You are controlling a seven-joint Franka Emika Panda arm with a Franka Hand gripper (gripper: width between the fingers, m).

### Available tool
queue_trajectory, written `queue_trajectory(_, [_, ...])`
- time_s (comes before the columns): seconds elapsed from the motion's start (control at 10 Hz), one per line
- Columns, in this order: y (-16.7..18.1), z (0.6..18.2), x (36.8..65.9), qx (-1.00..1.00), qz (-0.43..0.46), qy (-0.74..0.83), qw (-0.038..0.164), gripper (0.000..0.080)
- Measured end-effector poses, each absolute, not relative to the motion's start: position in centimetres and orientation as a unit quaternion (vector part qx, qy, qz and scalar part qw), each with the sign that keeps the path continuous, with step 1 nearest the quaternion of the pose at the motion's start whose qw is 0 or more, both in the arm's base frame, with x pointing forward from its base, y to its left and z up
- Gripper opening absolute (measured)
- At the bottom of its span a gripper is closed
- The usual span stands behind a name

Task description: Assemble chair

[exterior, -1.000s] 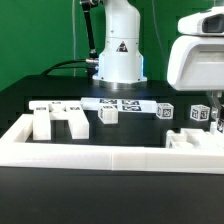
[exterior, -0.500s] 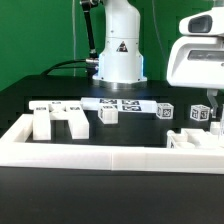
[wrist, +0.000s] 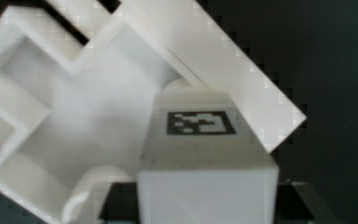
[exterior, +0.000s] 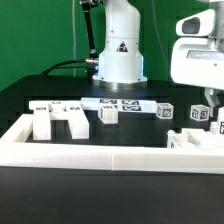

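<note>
Blocky white chair parts (exterior: 45, 122) with square tags, seemingly loose

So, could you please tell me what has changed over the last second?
The gripper at the exterior view's right has closed slightly at the tagged part. Its fingers hold that part. The legged piece, the small cube and the marker board stayed put.
</note>
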State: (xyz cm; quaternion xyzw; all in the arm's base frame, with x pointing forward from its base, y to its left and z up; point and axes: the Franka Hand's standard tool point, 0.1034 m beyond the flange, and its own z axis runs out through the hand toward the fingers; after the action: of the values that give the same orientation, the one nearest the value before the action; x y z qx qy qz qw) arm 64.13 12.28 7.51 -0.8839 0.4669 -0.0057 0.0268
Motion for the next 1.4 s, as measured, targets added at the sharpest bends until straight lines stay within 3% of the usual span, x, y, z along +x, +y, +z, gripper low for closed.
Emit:
queue_trajectory(0.4, [12.07, 7.45, 64.04, -0.792, 0.006, 0.610, 0.030, 0.0291])
queue_trajectory(0.7, [12.10, 7.45, 64.06, -0.786, 0.005, 0.618, 0.030, 0.0291])
queue_trajectory(0.9, [12.33, 7.63, 63.90, -0.814, 0.011, 0.580, 0.025, 0.0595])
queue_trajectory(1.0, [12.29, 7.72, 63.99, -0.853, 0.008, 0.522, 0.026, 0.0634])
queue_trajectory(1.4, [12.41, 7.66, 64.08, -0.940, -0.004, 0.339, 0.030, 0.0647])
